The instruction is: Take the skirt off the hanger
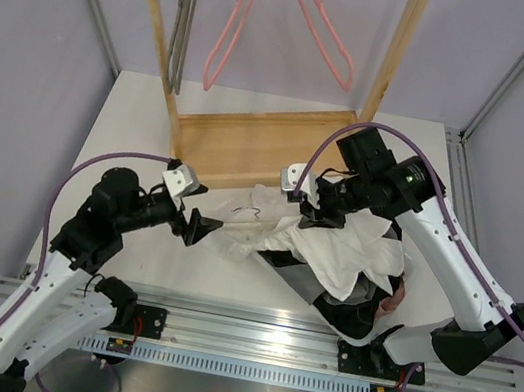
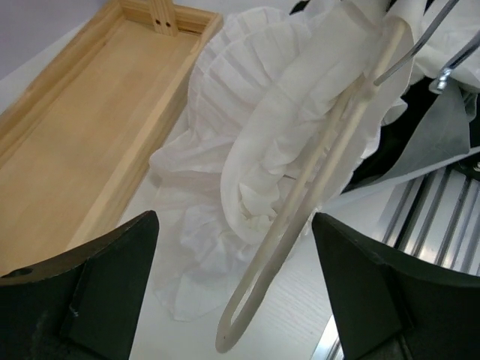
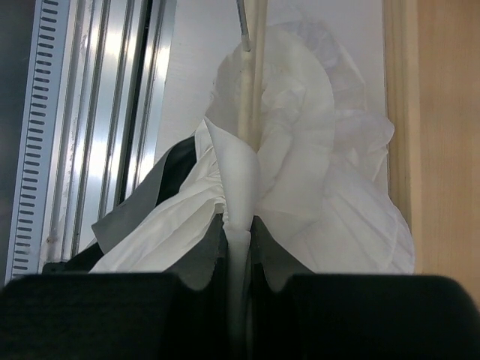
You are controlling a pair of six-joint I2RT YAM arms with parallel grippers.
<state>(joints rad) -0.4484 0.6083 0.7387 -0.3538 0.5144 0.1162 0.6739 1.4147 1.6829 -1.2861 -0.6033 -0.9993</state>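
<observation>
The white pleated skirt (image 1: 335,244) hangs bunched over the table, still threaded on a white plastic hanger (image 2: 300,217). My left gripper (image 1: 197,227) is at the skirt's left edge. In the left wrist view this gripper (image 2: 234,219) is open, and the hanger's looped end hangs between its wide-apart jaws without touching them. My right gripper (image 1: 311,215) sits over the skirt's middle. Seen from the right wrist, it (image 3: 238,225) is shut on the hanger's (image 3: 251,90) near end, with skirt (image 3: 330,187) fabric gathered around that end.
A wooden rack stands behind, its base tray (image 1: 251,143) just beyond the skirt, with two pink hangers (image 1: 227,38) and a grey hanger (image 1: 182,30) on its rail. Dark grey and black clothing (image 1: 344,307) lies under the skirt near the front metal rail (image 1: 249,326).
</observation>
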